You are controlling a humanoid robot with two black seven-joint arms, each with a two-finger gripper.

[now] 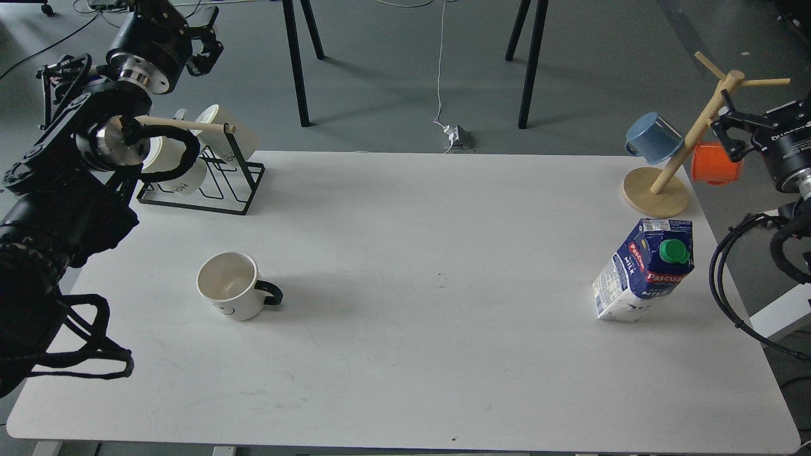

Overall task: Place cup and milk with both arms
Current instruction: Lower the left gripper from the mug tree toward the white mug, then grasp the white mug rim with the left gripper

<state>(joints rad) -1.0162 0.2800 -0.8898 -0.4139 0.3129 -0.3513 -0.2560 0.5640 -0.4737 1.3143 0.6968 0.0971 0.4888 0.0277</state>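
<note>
1. Cup (229,285) is sitting upright near the left edge of the table (405,354), handle pointing toward the right edge, smiley facing the near edge.
2. Milk (641,271) is standing near the right edge, just on the near side of the wooden mug tree (659,190), cap facing the near edge.
3. Left tool (204,45) is hovering beyond the far-left corner, above the wire mug rack (209,187); fingers are fully open, holding nothing.
4. Right tool (727,130) is hanging off the right edge by the far-right corner, beside the orange cup (713,164); can't tell finger state.
5. Key relation: cup is lying toward the near edge from the left tool, milk toward the near edge from the right tool. One arm per item, no crossing needed.
</note>
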